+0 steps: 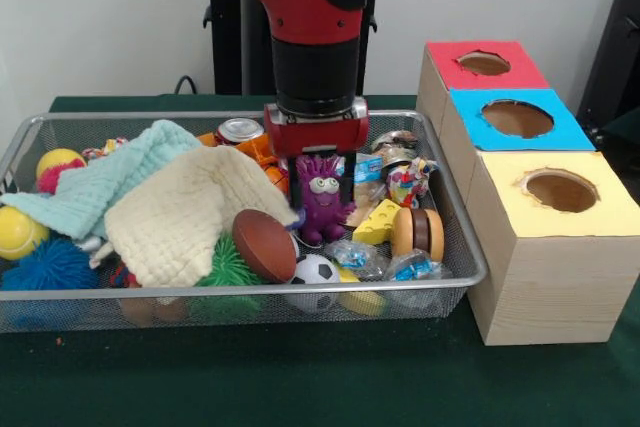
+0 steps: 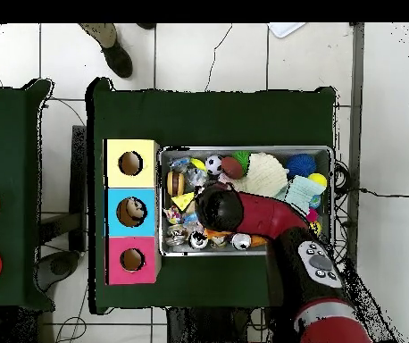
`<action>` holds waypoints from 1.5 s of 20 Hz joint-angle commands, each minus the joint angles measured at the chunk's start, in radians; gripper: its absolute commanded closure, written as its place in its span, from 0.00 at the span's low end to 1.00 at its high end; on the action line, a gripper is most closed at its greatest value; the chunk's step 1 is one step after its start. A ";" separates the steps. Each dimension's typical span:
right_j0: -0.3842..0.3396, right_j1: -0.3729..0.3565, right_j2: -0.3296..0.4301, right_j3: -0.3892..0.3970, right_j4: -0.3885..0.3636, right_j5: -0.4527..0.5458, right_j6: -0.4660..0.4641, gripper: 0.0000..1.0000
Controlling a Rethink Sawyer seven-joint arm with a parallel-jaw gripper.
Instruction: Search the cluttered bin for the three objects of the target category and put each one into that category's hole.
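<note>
My gripper (image 1: pixel 320 190) down in cluttered bin (image 1: pixel 455 247) at table middle, fingers straddling purple monster toy (image 1: pixel 322 202), not target. Orange-tan pieces peek behind my wrist (image 1: pixel 262 150), toward table's far edge. Red-topped hole (image 1: pixel 484 64) looks empty. All three apparently left.

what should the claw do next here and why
Probably lift and shift slightly toward the orange plastic thing beside the silver drink can. The claw hangs at the purple furry monster toy in the silver wire mesh bin, which does not look like the orange-tan targets for the red-topped hole.
</note>
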 commanded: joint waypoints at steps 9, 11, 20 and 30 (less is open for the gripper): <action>0.030 0.141 0.085 0.024 -0.060 0.061 0.048 0.00; 0.051 0.146 0.059 0.009 -0.089 0.036 0.043 0.00; 0.169 0.122 -0.084 -0.078 -0.219 0.066 0.033 0.00; 0.281 0.124 -0.234 -0.163 -0.310 0.277 -0.009 0.00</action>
